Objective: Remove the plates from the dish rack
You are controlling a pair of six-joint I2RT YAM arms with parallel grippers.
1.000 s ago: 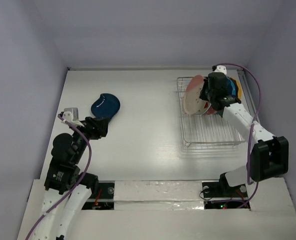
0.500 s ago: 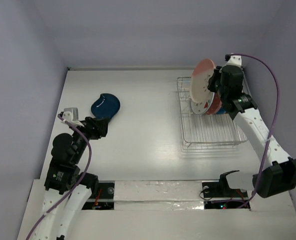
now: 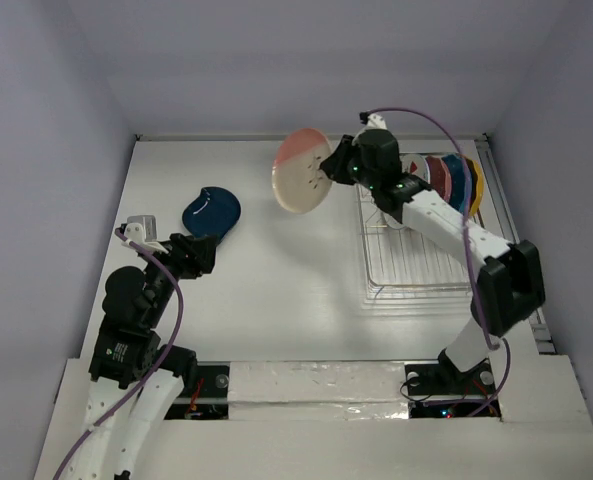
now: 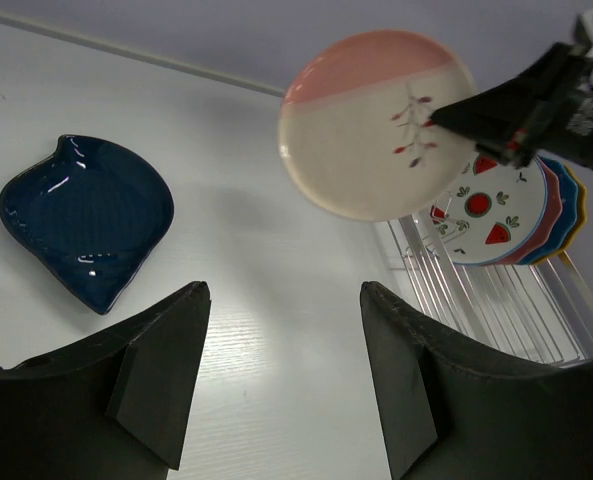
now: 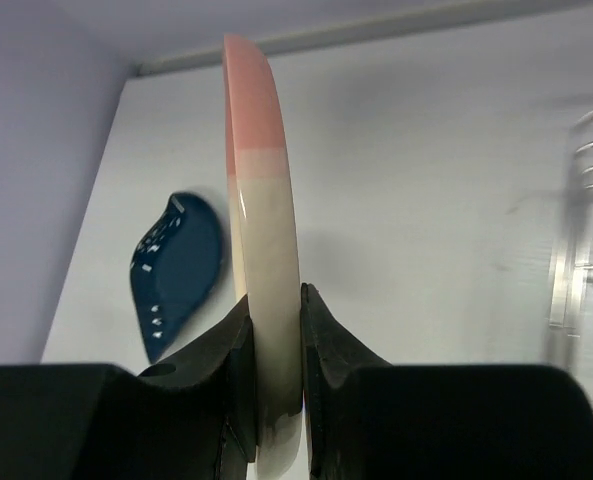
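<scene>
My right gripper (image 3: 338,170) is shut on the rim of the cream-and-pink plate (image 3: 299,173) and holds it on edge in the air, left of the dish rack (image 3: 416,262). The plate also shows in the right wrist view (image 5: 266,240) and in the left wrist view (image 4: 376,120). Several plates stand in the rack's far end: white with red fruit marks (image 4: 488,207), pink, teal and yellow (image 3: 474,182). The dark blue plate (image 3: 211,211) lies on the table at the left. My left gripper (image 3: 204,257) is open and empty, low over the table just near of it.
The white table (image 3: 296,260) is walled by grey-violet panels on three sides. The rack's near half holds only bare wire slots. Purple cables loop off both arms.
My right gripper has lifted the cream-and-pink plate out of the rack and carried it left, past the rack's left edge. The left arm has not moved.
</scene>
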